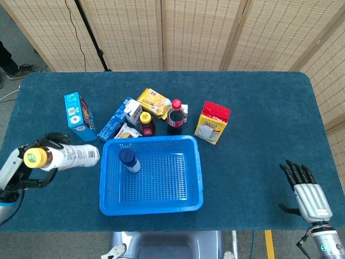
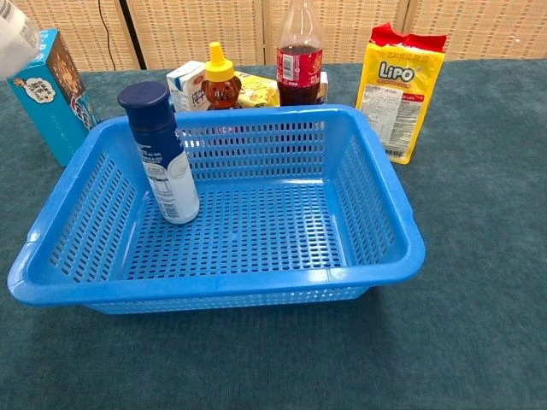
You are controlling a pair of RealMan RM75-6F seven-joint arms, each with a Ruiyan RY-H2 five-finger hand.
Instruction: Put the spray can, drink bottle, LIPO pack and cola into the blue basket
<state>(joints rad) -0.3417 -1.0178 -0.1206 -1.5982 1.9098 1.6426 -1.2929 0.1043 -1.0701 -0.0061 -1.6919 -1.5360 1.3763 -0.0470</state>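
- Bottle under transport: white-labelled plastic drink bottle with yellow cap (image 1: 67, 156), carried on its side off the table, base toward 3 o'clock and just beside the left wall of the blue perforated plastic basket (image 1: 198, 178); its base corner shows in the chest view (image 2: 15, 34).
- Left hand (image 1: 33, 164): fingers wrapped round the neck end near the cap. Judgement: a rigid, smooth, label-wrapped body, likely liquid-filled, will hang base-heavy from so high a hold; a mid-body hold would carry it better.
- Dark-blue-capped white spray can (image 1: 129, 160): upright inside the basket, toward its 10 o'clock corner. Judgement: rigid, tall and narrow, easily toppled by an incoming bottle.
- Red-capped dark cola bottle (image 1: 174, 117): upright at the basket's 12 o'clock, outside. Judgement: heavy, slick; take the body below the shoulder.
- Yellow-and-red LIPO pack (image 1: 212, 123): at 1 o'clock of the basket. Judgement: light, soft, crushable; hold across the flat faces.
- Right hand (image 1: 308, 195): at the basket's 4 o'clock, well apart, fingers spread, holding nothing.
- Amber honey bottle with yellow nozzle (image 2: 220, 81) and turquoise carton (image 1: 77, 115): not task items.
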